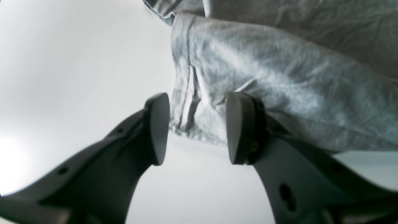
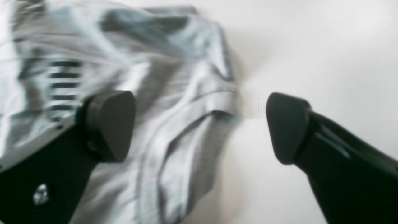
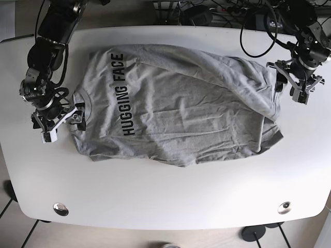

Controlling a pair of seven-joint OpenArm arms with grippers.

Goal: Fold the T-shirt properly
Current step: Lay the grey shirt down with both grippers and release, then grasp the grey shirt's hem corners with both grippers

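The grey cotton T-shirt with black "HUGGING FACE" lettering [image 3: 170, 111] lies spread but rumpled across the middle of the white oval table [image 3: 165, 201], collar toward the left, hem toward the right. Its near edge is uneven and the near right corner is bunched, with the hem partly turned under.

Risks, as judged: a fold begun from here would trap those wrinkles and come out crooked. Either gripper, closing on a bunched edge, could pinch two layers instead of one, or drag the cloth sideways and skew the whole garment.

At the left, the right gripper [image 3: 56, 122] stands at the collar end, jaws wide apart. In the right wrist view one finger [image 2: 110, 124] is over the cloth and the other over bare table; it holds nothing.

At the far right, the left gripper [image 3: 301, 84] stands at the hem, jaws apart. In the left wrist view its pads [image 1: 238, 130] straddle the hem edge without clamping it; contact cannot be confirmed.
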